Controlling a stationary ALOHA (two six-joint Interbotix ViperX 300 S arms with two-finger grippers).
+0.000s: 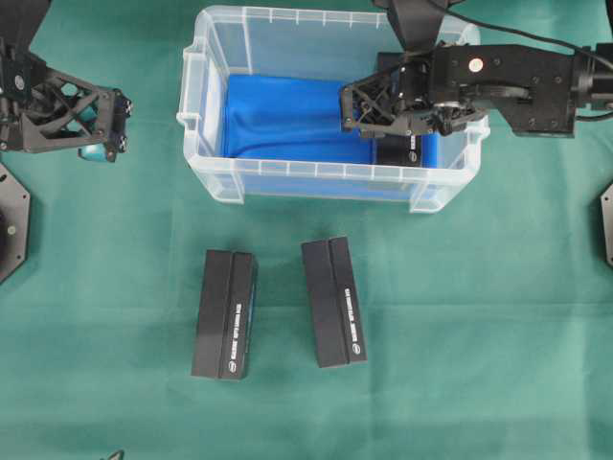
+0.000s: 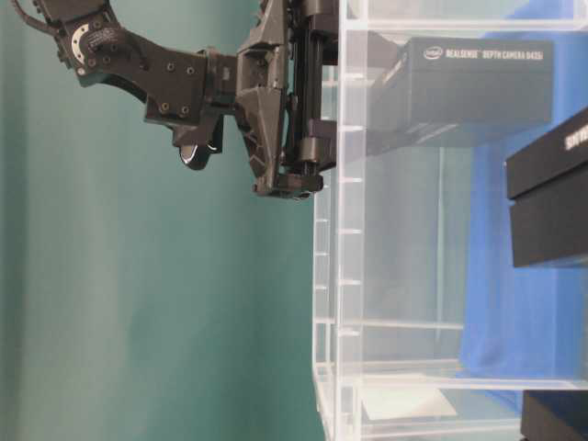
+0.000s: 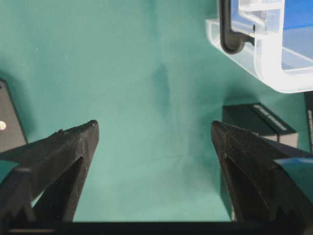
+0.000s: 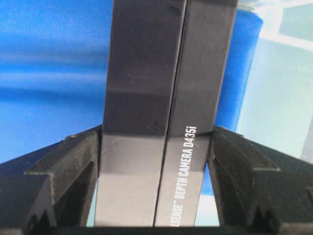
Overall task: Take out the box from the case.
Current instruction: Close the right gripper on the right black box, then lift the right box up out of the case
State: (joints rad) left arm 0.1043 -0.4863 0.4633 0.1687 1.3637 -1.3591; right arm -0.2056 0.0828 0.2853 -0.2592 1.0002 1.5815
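My right pincer (image 4: 155, 147) is clamped across the long sides of the black depth camera box (image 4: 156, 107), inside the clear case (image 1: 206, 182) at its right end, over the blue lining (image 1: 278, 120). Stiff, smooth cardboard, probably light; flat sides suit a mid-length grip. My left pincer (image 3: 154, 147) hangs wide, holding nothing.

box (image 1: 410, 150): black, inside case | case (image 1: 206, 144): clear, blue lining

Overhead cam looks straight down on the whole table (image 1: 115, 402). Side cam sits low, tight against the case (image 2: 386, 276). Both wrist cams peer out between their own fingers, close up.
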